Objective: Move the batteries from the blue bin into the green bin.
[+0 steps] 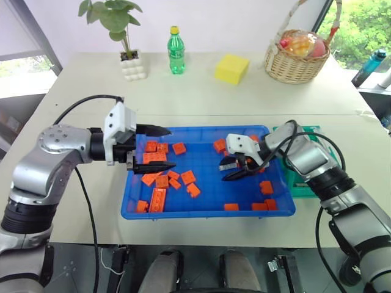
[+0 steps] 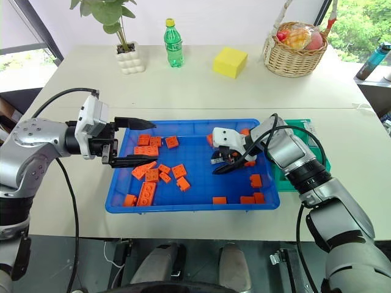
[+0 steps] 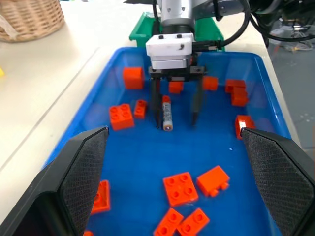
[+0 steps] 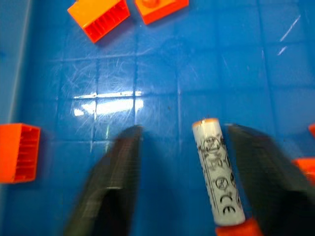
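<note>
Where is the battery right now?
The battery lies on the floor of the blue bin, on its right side, between the two fingers of the right gripper, with orange bricks scattered around.

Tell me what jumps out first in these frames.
The bright blue bin at the table's near edge, scattered with orange toy bricks. Inside it, the right gripper straddles a lone silver battery, fingers either side but not yet gripping. The left gripper hovers open over the bin's left end; the green bin sits just beyond its right end.
</note>
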Tool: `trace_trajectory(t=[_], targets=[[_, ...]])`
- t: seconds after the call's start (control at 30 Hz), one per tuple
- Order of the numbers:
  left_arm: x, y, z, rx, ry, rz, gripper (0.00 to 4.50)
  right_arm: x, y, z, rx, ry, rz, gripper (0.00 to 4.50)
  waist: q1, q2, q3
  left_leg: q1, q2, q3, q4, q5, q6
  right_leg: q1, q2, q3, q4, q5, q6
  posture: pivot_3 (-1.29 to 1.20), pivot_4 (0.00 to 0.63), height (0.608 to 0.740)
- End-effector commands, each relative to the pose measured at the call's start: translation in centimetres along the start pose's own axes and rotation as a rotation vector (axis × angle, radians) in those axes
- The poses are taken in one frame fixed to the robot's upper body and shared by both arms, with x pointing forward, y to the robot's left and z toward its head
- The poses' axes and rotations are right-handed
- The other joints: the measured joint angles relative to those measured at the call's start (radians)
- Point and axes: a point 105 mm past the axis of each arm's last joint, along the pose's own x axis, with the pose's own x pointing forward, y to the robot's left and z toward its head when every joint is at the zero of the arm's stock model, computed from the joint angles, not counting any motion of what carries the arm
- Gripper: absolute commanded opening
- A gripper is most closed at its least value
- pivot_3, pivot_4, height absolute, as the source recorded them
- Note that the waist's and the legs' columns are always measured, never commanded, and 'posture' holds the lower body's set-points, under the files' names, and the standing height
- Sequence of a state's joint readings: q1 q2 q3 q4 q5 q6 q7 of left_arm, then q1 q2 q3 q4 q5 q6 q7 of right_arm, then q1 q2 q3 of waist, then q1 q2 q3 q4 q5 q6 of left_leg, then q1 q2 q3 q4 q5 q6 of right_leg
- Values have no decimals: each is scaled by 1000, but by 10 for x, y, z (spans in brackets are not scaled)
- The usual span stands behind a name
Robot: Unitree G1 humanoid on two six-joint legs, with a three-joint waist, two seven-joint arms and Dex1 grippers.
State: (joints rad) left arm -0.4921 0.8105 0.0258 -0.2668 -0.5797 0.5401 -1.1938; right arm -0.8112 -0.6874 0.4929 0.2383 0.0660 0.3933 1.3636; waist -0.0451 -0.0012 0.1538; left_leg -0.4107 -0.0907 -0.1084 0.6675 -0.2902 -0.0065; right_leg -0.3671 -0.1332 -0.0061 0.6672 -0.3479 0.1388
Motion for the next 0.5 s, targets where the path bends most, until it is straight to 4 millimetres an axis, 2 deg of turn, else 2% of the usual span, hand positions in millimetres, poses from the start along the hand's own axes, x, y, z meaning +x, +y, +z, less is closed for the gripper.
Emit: trace_trajectory(t=[0.03,0.07,0.1,0.17,0.23,0.3,0.37,0.4,0.5], targets=[[-5,1,12,45,-17,10,4500,-12,0,12,-24,-50,-32,708,1,0,0,0,0,0,0,0,0,0,0,0,0,0,0,0,150,733],[-4,2,13,46,-19,9,4500,-16,0,19,-21,-81,-50,153,1,0,0,0,0,0,0,0,0,0,0,0,0,0,0,0,150,733],[-4,3,13,47,-20,8,4500,-20,0,27,-21,-116,-73,50,0,0,0,0,0,0,0,0,0,0,0,0,0,0,0,0,150,733],[-3,4,13,48,-22,5,4500,-37,-2,52,20,-235,-150,50,1,0,0,0,0,0,0,0,0,0,0,0,0,0,0,0,150,733],[-3,6,13,47,-24,3,4500,-56,-3,68,68,-323,-228,50,0,0,0,0,0,0,0,0,0,0,0,0,0,0,0,0,150,733],[-3,7,12,45,-26,2,4500,-82,-4,74,130,-382,-333,50,1,0,0,0,0,0,0,0,0,0,0,0,0,0,0,0,150,733],[-3,8,11,41,-29,0,4500,-116,-5,64,220,-400,-469,50,7,0,0,0,0,0,0,0,0,1,0,0,0,0,0,0,150,733],[-3,9,10,39,-29,-1,4500,-132,-5,52,272,-389,-540,50,10,0,0,0,-1,-1,0,0,0,1,-1,0,0,0,0,0,150,733],[-4,11,7,33,-28,-4,4500,-163,1,21,384,-332,-687,50,31,0,0,0,-2,-2,0,0,0,2,-1,0,0,0,0,0,150,733]])
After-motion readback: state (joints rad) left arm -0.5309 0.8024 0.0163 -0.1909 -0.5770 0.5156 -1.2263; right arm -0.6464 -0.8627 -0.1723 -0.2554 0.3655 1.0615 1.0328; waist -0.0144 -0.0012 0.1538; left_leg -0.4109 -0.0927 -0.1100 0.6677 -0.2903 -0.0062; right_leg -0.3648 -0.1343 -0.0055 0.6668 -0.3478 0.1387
